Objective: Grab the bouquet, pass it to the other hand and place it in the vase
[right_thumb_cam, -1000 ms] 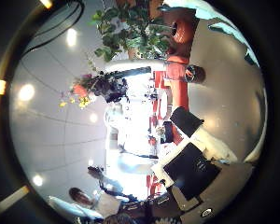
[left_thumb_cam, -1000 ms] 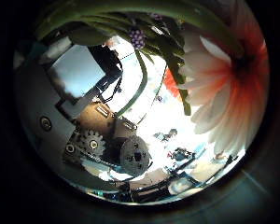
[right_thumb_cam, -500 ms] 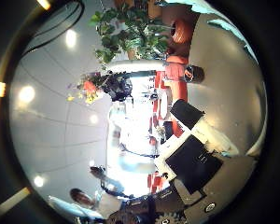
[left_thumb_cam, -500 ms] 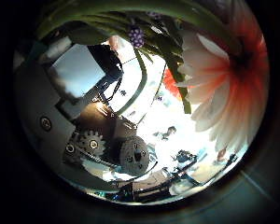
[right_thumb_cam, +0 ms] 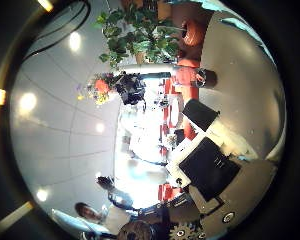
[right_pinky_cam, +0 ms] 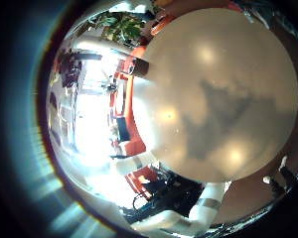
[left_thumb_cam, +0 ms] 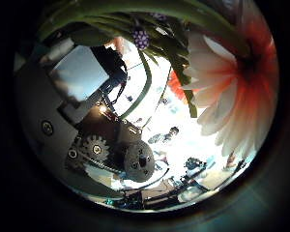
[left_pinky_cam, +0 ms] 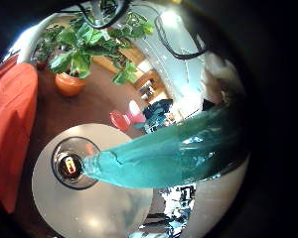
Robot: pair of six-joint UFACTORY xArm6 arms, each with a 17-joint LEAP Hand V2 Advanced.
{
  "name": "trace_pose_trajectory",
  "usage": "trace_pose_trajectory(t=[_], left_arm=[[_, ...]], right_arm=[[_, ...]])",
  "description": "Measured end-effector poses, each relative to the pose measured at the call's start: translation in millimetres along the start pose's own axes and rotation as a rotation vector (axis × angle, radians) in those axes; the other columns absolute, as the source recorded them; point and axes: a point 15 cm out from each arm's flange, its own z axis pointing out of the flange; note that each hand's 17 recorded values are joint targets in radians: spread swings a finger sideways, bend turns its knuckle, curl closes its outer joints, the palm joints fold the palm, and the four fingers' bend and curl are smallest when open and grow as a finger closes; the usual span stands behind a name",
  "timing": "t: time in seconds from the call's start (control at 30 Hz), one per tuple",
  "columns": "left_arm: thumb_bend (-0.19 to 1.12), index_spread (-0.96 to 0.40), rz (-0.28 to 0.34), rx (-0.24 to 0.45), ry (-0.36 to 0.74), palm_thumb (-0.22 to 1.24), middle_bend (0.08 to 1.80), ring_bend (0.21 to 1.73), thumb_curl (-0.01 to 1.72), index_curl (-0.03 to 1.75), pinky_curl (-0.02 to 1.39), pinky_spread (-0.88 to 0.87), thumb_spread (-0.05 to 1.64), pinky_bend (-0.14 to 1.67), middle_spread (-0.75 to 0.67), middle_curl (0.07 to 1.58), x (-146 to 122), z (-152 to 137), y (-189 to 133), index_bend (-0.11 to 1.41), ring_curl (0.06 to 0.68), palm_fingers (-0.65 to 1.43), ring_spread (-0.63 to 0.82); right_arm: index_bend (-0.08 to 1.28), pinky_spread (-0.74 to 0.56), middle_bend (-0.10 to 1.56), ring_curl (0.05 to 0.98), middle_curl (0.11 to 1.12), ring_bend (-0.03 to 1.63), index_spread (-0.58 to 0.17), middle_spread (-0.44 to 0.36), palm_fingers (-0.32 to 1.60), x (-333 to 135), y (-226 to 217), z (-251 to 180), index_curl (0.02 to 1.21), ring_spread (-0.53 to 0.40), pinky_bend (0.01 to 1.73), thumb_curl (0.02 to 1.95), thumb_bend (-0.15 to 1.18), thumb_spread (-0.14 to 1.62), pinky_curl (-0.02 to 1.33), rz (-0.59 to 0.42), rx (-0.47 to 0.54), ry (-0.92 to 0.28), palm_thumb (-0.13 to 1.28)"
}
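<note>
Left hand (left_thumb_cam: 106,145) close against bouquet (left_thumb_cam: 222,87)

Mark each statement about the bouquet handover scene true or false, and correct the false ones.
1. A large flower of the bouquet fills much of the left thumb side palm view. True.
2. The bouquet also fills the right thumb side palm view. False: it shows small there, well away from that palm.
3. A round table fills much of the right little finger side palm view. True.
4. The bouquet lies flat on the table. False: it is up in the air at the left hand.
</note>
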Motion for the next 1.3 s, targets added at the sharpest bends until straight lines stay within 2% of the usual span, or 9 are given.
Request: trace_pose_trajectory(t=[0.43, 0.63, 0.7, 0.73, 0.77, 0.8, 0.93, 1.13, 1.3], left_arm=[[0.04, -0.75, -0.057, -0.011, 0.005, 1.03, 1.11, 1.51, 0.98, 1.40, 1.10, -0.67, 1.11, 1.06, -0.53, 1.00, -32.4, 13.7, -4.1, 0.52, 0.541, 1.05, -0.39], [-0.06, -0.74, -0.097, -0.029, 0.017, 0.87, 1.07, 1.43, 0.87, 1.40, 1.03, -0.68, 1.02, 1.00, -0.52, 0.98, -56.0, 21.8, -0.7, 0.42, 0.512, 0.99, -0.41], [-0.09, -0.72, -0.089, -0.034, 0.026, 0.72, 1.05, 1.32, 0.80, 1.38, 0.99, -0.67, 1.01, 0.90, -0.52, 0.97, -65.0, 24.8, 1.1, 0.36, 0.497, 0.75, -0.43], [-0.12, -0.70, -0.079, -0.042, 0.034, 0.57, 1.04, 1.20, 0.74, 1.36, 0.99, -0.58, 0.99, 0.69, -0.48, 0.99, -70.3, 27.1, 3.5, 0.35, 0.517, 0.27, -0.36], [-0.15, -0.62, -0.070, -0.056, 0.049, 0.43, 0.77, 1.07, 0.68, 1.31, 0.98, -0.37, 0.98, 0.51, -0.32, 0.93, -77.5, 31.2, 7.6, 0.27, 0.490, -0.27, -0.16], [-0.15, -0.55, -0.064, -0.083, 0.073, 0.31, 0.58, 0.99, 0.63, 1.26, 0.92, -0.24, 0.96, 0.44, -0.16, 0.85, -82.4, 35.9, 14.7, 0.15, 0.421, -0.43, -0.01], [-0.09, -0.30, -0.113, -0.215, 0.179, 0.08, 0.28, 0.76, 0.51, 1.06, 0.75, 0.18, 0.90, 0.27, 0.24, 0.62, -104.6, 43.4, 44.0, 0.00, 0.251, -0.45, 0.32], [-0.05, 0.02, -0.211, -0.221, 0.067, 0.01, 0.15, 0.59, 0.43, 0.74, 0.58, 0.51, 0.83, 0.18, 0.53, 0.46, -157.6, 3.8, 63.0, 0.01, 0.175, -0.35, 0.56], [-0.04, 0.15, -0.207, -0.140, 0.039, 0.01, 0.15, 0.52, 0.40, 0.54, 0.49, 0.59, 0.81, 0.17, 0.60, 0.38, -138.6, -42.3, 75.7, 0.05, 0.152, -0.30, 0.64]], right_arm=[[0.19, 0.38, 0.37, 0.242, 0.38, 0.72, -0.369, -0.112, 0.42, 2.5, 0.1, 1.0, 0.41, -0.083, 0.57, 0.52, -0.03, 0.96, 0.30, 0.002, -0.001, -0.002, 0.78], [0.19, 0.38, 0.36, 0.234, 0.38, 0.72, -0.366, -0.106, 0.43, 3.3, 0.7, 1.2, 0.41, -0.086, 0.57, 0.52, -0.03, 0.96, 0.28, 0.000, -0.002, -0.004, 0.78], [0.19, 0.38, 0.36, 0.231, 0.38, 0.71, -0.369, -0.111, 0.44, 3.3, 0.9, 1.2, 0.41, -0.086, 0.56, 0.52, -0.03, 0.96, 0.27, -0.001, -0.002, -0.004, 0.78], [0.19, 0.38, 0.35, 0.229, 0.38, 0.71, -0.368, -0.118, 0.44, 3.5, 0.9, 1.0, 0.41, -0.086, 0.56, 0.52, -0.03, 0.96, 0.26, -0.001, -0.002, -0.004, 0.78], [0.19, 0.38, 0.36, 0.227, 0.38, 0.71, -0.368, -0.115, 0.44, 3.4, 1.0, 0.7, 0.41, -0.087, 0.56, 0.52, -0.03, 0.96, 0.26, -0.002, -0.001, -0.004, 0.78], [0.19, 0.38, 0.36, 0.225, 0.38, 0.70, -0.370, -0.115, 0.45, 3.6, 1.3, 0.4, 0.41, -0.087, 0.56, 0.52, -0.03, 0.96, 0.26, -0.001, 0.000, -0.005, 0.78], [0.21, 0.38, 0.35, 0.218, 0.38, 0.69, -0.373, -0.112, 0.47, 2.4, 2.7, 0.5, 0.42, -0.090, 0.55, 0.52, -0.03, 0.96, 0.24, -0.003, -0.005, -0.008, 0.78], [0.25, 0.38, 0.33, 0.208, 0.38, 0.68, -0.380, -0.169, 0.51, 2.0, 4.7, -2.7, 0.44, -0.106, 0.52, 0.52, -0.03, 0.96, 0.21, -0.020, -0.001, -0.004, 0.78], [0.27, 0.38, 0.33, 0.203, 0.38, 0.67, -0.389, -0.205, 0.53, 1.3, 10.2, -3.1, 0.45, -0.121, 0.51, 0.52, -0.03, 0.96, 0.19, -0.031, -0.015, 0.007, 0.78]])
